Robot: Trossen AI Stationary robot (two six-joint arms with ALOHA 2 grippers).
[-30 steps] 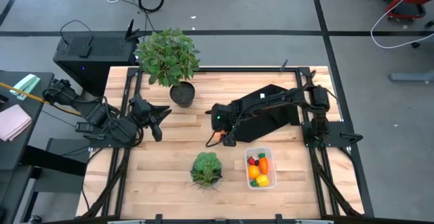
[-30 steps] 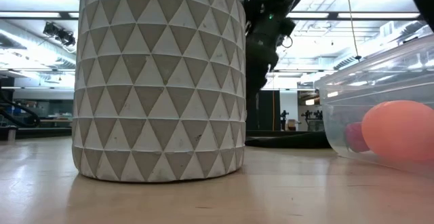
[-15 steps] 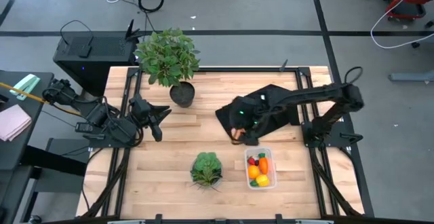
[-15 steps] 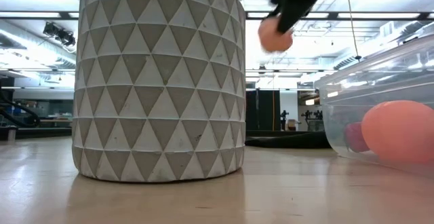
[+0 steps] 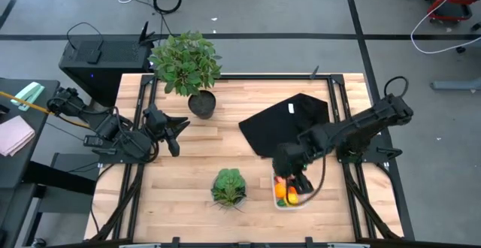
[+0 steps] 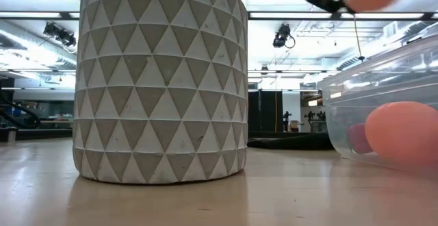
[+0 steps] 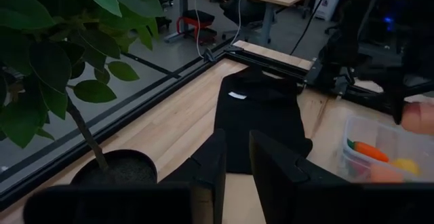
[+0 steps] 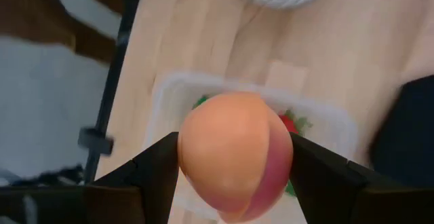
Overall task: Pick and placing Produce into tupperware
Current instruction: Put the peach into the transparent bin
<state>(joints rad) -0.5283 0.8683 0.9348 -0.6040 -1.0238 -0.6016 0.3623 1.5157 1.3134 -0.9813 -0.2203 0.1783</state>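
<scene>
Carried across from above the black cloth sheet (image 5: 289, 120), the pale peach-coloured ball (image 8: 234, 155) is now held over the tupperware (image 5: 288, 186). It is clamped between the jaws of the right gripper (image 8: 234, 157), which are spread wide around it. Directly beneath, the clear box is seen already loaded: the orange carrot (image 7: 369, 151) and the yellow piece (image 7: 405, 164) lie inside, with a red piece showing past the ball. The box sits on the worktop (image 5: 188, 180), just beside the potted succulent (image 5: 228, 186) and near the cloth's edge.

The left gripper (image 5: 171, 128) is parked near the potted plant (image 5: 186, 64), its jaws nearly closed on nothing.

A drop from this height could go badly: the round ball may bounce off the crowded contents or strike the rim and roll away across the worktop. Lowering too far could shove the light box sideways.
</scene>
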